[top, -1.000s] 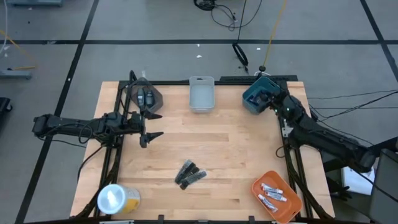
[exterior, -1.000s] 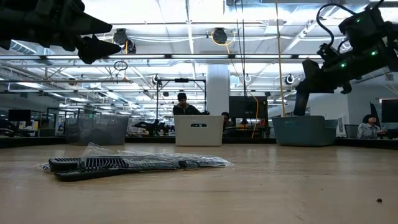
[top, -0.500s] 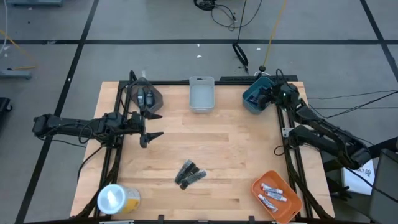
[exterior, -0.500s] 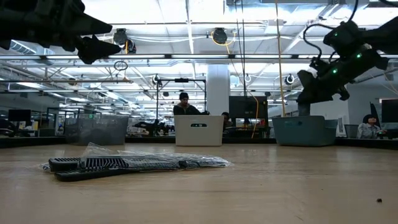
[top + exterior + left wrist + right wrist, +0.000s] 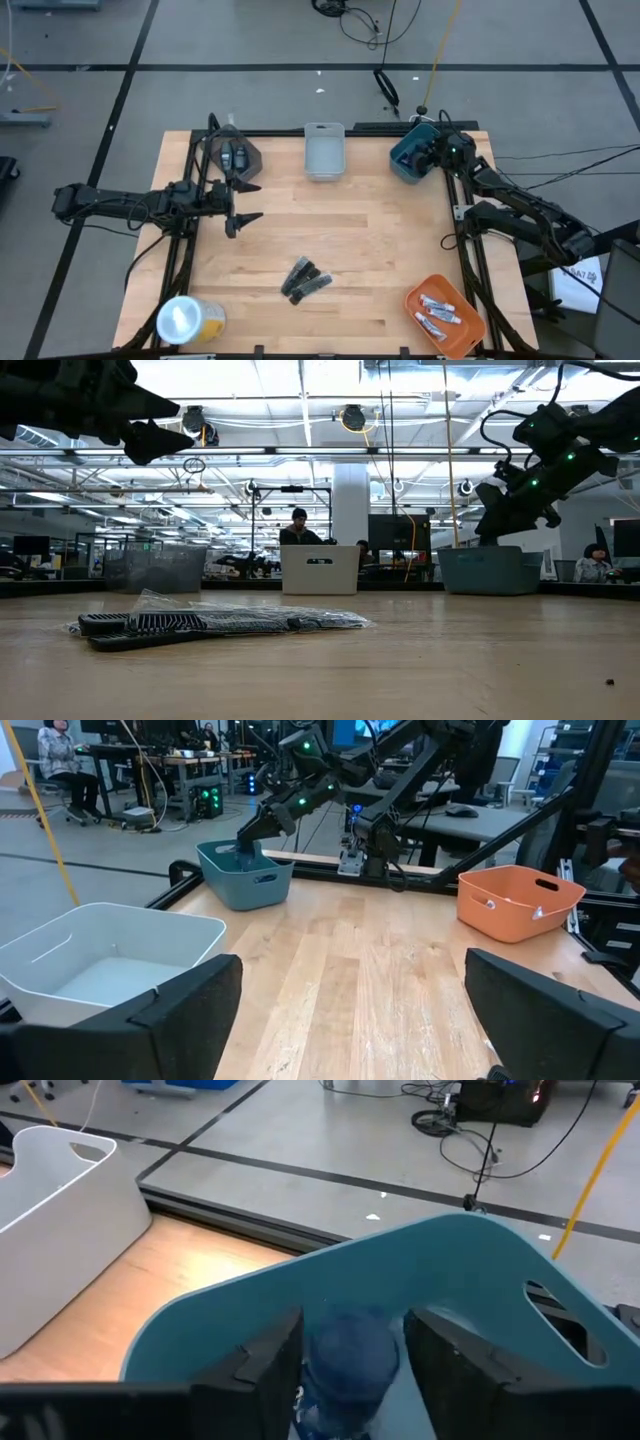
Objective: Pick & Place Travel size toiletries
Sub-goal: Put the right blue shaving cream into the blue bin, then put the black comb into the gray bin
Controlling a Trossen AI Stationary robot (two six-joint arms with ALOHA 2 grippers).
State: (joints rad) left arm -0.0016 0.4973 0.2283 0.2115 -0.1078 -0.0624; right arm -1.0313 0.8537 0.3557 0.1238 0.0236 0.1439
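My right gripper (image 5: 352,1380) reaches down into the teal bin (image 5: 405,165) at the table's far right, open, with a blurred blue toiletry (image 5: 350,1352) between its fingers. Black sticks in a clear bag (image 5: 305,280) lie flat on the table's middle, toward the near edge. Silvery tubes (image 5: 438,312) lie in the orange bin (image 5: 470,335) at the near right. Dark packets (image 5: 234,156) sit in the dark bin (image 5: 252,158) at the far left. My left gripper (image 5: 248,201) hangs open above the table's left side, nothing between its fingers. My right gripper has one finger (image 5: 265,1370) on each side of the blue toiletry, coming from above at a slant into the teal bin. The gaps at both sides are very small, and I cannot tell whether the fingers touch it.
A pale grey bin (image 5: 324,152) stands at the far middle. A yellow roll with a white top (image 5: 188,318) stands at the near left corner. Black frame rails run along the table's left and right sides. Bare wood lies between the bins and the bag.
My right gripper has gone down and a little toward the table's far edge, over the teal bin, and has tipped downward into it. My left arm has kept still.
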